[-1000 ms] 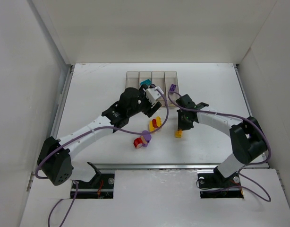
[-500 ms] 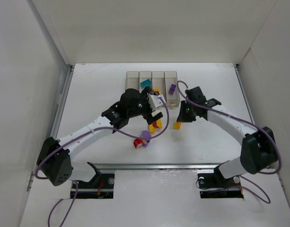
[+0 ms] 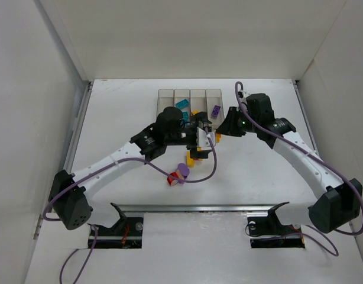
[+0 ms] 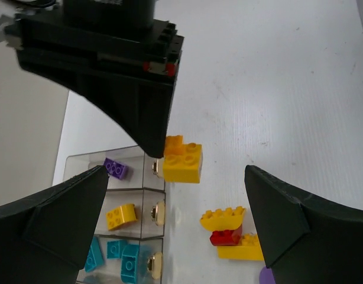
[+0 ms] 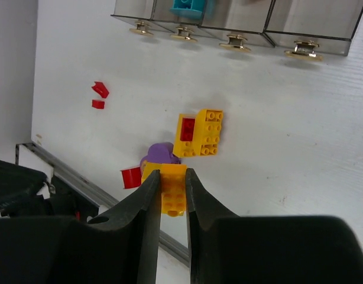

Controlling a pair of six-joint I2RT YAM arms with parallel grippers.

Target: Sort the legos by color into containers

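Note:
My right gripper (image 5: 172,180) is shut on a yellow lego (image 5: 173,195) and holds it above the table, just in front of the containers (image 3: 189,96); in the top view this lego (image 3: 217,138) sits at the gripper's tip (image 3: 222,133). The bins hold teal bricks (image 3: 182,104), a yellow brick (image 4: 122,216) and a purple brick (image 3: 216,110). My left gripper (image 3: 200,141) is open and empty above a yellow-and-red clump (image 4: 232,234). A purple-and-red clump (image 3: 178,174) lies nearer the arms.
Two small red pieces (image 5: 99,96) lie on the table to the left in the right wrist view. Brass knobs (image 5: 302,48) stick out of the bin fronts. White walls enclose the table.
My right gripper has lifted the yellow lego off the table and carried it toward the bins. My left gripper has drawn back from the bins and moved over the yellow-and-red clump.

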